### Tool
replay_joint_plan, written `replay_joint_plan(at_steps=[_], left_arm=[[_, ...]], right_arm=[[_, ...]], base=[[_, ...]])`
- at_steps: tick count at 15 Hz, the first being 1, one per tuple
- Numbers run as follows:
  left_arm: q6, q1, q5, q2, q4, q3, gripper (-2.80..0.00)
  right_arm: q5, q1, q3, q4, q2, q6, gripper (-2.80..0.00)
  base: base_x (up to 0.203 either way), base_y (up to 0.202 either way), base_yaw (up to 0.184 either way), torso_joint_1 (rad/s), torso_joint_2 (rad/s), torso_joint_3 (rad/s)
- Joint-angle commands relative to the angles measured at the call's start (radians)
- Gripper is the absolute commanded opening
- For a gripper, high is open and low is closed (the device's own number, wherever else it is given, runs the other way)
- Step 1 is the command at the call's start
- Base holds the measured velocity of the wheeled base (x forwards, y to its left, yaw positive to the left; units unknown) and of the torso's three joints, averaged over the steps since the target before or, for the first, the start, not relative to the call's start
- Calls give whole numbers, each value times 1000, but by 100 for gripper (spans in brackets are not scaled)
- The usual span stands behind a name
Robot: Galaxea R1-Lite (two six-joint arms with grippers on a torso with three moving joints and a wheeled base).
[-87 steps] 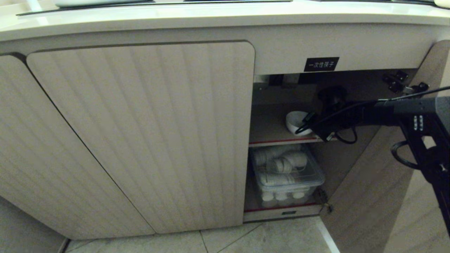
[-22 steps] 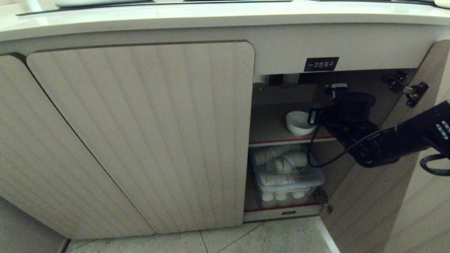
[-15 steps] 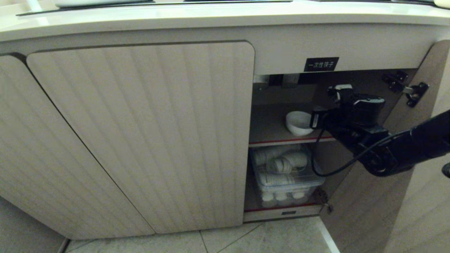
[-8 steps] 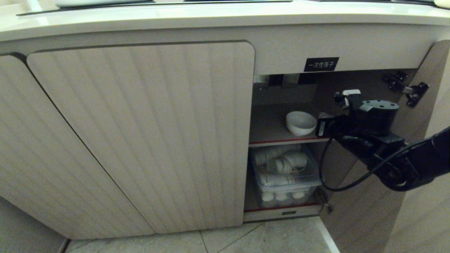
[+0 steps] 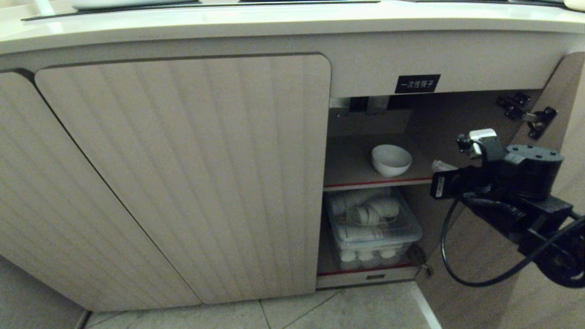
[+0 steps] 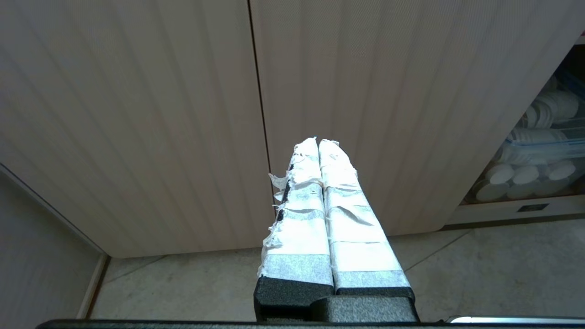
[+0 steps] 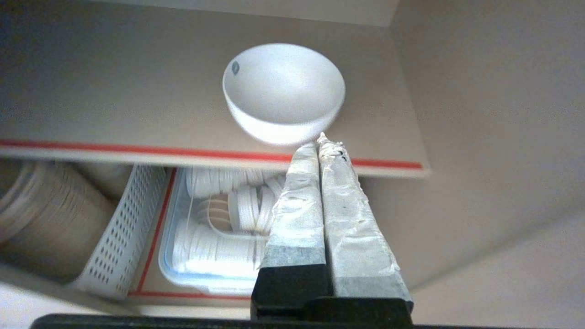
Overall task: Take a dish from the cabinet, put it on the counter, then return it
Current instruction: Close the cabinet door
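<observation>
Dish (image 5: 391,160), white, upright on upper cabinet shelf (image 5: 352,170), put back; right gripper (image 7: 322,141) just outside, jaws together: keep them shut and draw arm away from cabinet.

R hand (image 7: 318,142) closed, empty, L hand (image 6: 318,142) closed

black label (image 5: 417,84) on cabinet (image 5: 183,178) fascia above open compartment, white chinese characters: 一次性筷子.
</observation>
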Motion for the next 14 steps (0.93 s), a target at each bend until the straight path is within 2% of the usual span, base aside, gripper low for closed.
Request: replay_joint_plan(at_steps=[1,6,14], left_arm=[[0,0,0,0,0,-1,-280],[0,0,0,0,0,0,-280],[0,0,-1,0,0,0,-280]], right_arm=[[-1,0,71,-34,-65,-1,-280],[-8,2,182,-50,-167,-5,-280],[-8,26,479,-44,-418,-31,-280]], base=[[0,0,0,0,0,0],[0,0,0,0,0,0],[0,0,0,0,0,0]])
